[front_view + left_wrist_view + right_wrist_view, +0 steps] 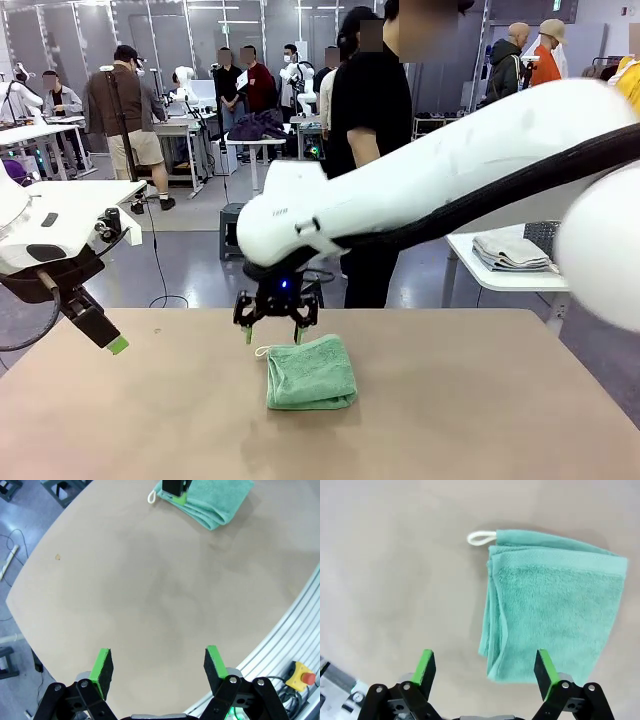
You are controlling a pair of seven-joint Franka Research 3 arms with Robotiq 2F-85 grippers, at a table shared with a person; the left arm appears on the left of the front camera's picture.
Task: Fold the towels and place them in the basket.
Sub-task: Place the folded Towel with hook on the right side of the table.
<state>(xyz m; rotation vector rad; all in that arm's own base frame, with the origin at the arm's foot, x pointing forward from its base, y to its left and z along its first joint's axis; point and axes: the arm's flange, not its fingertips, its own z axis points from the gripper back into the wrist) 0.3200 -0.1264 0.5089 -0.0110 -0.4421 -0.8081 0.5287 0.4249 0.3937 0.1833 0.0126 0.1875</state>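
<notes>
Near the middle of the table point(480, 420), a bit toward its far edge, lies the folded mint green towel point(311, 372). The right gripper point(273, 337) hangs well above the towel's left side, fingers spread and empty. The left gripper point(157, 652), by the left edge, is spread too.

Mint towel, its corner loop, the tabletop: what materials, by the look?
Mint towel: terry cloth, probably cotton; fuzzy looped pile and soft, rounded fold edges.
Corner loop: white cord, likely woven; smooth and holds its curve.
Tabletop: matte tan, smooth, with faint smudges and no grain; laminate or coated board, can't tell which.
</notes>
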